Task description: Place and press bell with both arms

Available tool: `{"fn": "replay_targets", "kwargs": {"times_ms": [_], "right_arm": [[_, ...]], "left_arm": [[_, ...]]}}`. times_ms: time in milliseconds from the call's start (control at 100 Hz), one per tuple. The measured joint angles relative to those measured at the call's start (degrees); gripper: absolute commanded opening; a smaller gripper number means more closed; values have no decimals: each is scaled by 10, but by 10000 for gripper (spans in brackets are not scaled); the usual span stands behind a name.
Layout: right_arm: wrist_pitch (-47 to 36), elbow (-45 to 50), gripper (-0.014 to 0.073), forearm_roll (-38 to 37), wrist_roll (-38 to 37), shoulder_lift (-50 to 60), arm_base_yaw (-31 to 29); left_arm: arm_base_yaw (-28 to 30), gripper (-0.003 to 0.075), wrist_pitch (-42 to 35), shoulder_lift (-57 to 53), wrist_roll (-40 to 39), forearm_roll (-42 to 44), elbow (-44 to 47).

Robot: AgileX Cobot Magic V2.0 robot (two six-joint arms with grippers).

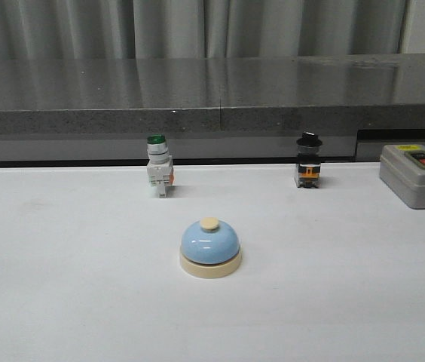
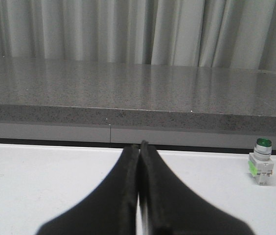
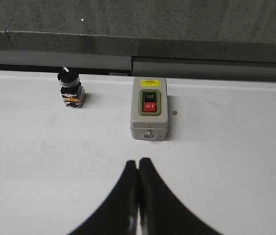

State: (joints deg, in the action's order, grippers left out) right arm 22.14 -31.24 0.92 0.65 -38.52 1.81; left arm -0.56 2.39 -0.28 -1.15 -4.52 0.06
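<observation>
While neither arm shows in the front view, the bell [image 1: 210, 247] sits upright on the white counter [image 1: 62, 286], its blue dome on a cream base with the cream button on top. Nothing touches it.

Taking the bell as the landmark: a green-capped switch [image 1: 159, 166] stands behind it and slightly to its left, near the counter's back edge. A black-knobbed switch [image 1: 308, 161] stands behind the bell and to its right, in about the same row as the green one. A grey box [image 1: 416, 175] with a black and a red button lies farther right of the bell, at the frame's edge. All three are well apart from the bell. Behind them runs a dark speckled ledge [image 1: 212, 90], with pale curtains [image 1: 197, 26] behind it.

The left end effector [image 2: 139, 147] has its two dark fingers pressed together at the tips, holding nothing; it hangs above bare counter, and the green-capped switch is off to one side of it. The right end effector [image 3: 138, 164] is likewise closed tip to tip and empty, pointing toward the grey box, with the black-knobbed switch beside that box. The bell appears in neither wrist view.
</observation>
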Motion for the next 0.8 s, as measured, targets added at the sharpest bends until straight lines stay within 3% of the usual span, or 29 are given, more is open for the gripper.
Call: {"fn": "replay_targets", "kwargs": {"times_ms": [270, 800], "right_arm": [[93, -149, -60, 22, 0, -158, 29], [220, -389, -60, 38, 1, -458, 227]], "left_arm": [[0, -20, 0, 0, 0, 0, 0], [0, -20, 0, 0, 0, 0, 0]]}}
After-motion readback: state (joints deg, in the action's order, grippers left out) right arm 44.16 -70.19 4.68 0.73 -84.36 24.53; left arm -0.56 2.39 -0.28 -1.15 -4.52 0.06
